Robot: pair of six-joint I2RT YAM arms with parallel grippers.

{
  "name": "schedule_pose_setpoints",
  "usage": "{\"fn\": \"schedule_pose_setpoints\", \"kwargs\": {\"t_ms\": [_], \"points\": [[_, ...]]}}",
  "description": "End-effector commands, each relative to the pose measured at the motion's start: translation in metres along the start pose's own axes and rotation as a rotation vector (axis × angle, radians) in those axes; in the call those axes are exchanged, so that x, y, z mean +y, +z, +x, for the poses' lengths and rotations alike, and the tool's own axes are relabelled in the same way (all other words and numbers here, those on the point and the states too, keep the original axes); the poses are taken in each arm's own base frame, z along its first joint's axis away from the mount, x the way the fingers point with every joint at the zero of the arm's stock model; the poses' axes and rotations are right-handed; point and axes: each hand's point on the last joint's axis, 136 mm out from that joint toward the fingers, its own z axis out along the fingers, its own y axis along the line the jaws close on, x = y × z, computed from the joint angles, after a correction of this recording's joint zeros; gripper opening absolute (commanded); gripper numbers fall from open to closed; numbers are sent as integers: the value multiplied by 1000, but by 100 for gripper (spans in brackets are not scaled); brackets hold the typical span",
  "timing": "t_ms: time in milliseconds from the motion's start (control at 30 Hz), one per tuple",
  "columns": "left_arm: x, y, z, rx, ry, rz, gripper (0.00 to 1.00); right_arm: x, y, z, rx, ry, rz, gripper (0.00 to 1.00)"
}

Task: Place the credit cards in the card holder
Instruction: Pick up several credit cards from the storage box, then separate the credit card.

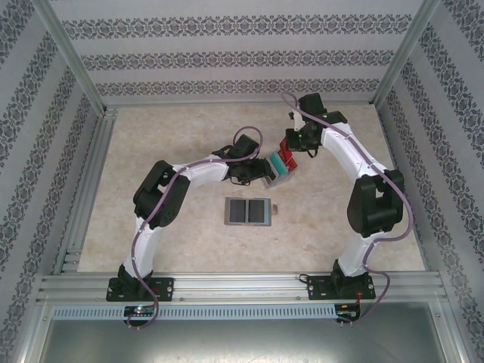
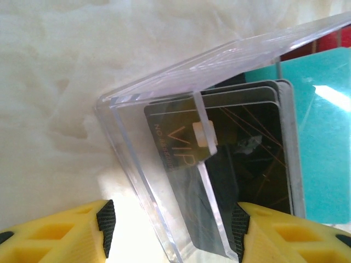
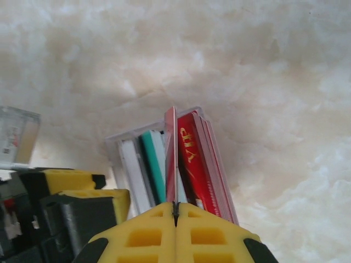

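One red card [image 3: 170,159], clamped in right jaws (edgewise)

- Box [image 2: 164,164]: near corner cut by bottom edge; lid runs off right edge. From above, contents too small to count.
- Teal card [image 2: 323,137]: right side cut off.
- Black cards [image 2: 241,159]: count unclear; lower ends blurred behind box wall.
- Left gripper [image 2: 173,222]: fingers cropped at bottom.
- Red card [image 3: 171,153]: edge-on, face unseen; lower end hidden in right gripper [image 3: 174,211].
- Speck [image 1: 274,208] beside holder [image 1: 248,212]: too small to identify.
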Motion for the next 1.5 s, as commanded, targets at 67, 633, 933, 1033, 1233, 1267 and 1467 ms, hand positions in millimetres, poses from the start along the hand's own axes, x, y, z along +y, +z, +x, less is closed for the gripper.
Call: {"fn": "schedule_pose_setpoints", "kwargs": {"t_ms": [67,633,933,1033,1233,1267,1467], "points": [[-23,-38,-7,-58,33,78,64,23,-23,-4,-62,86,-134,0],[-96,-185,-45,-158,-158,733,81,102,-117,2,-187,344,-720,0],[-123,-196,-46,-86,-138,847,80,128,-117,-1,-144,320,-804,0],[-125,-203,-45,-96,-123,849,76,131,-114,-2,-125,312,-820,0],[-128,-213,-49,-127,-126,874,59,130,-103,2,-92,326,-827,0],[-128,-211,-50,-122,-136,871,56,129,-101,3,-92,330,-817,0],[-122,-212,-53,-156,-170,849,42,121,-86,8,-75,349,-781,0]]}}
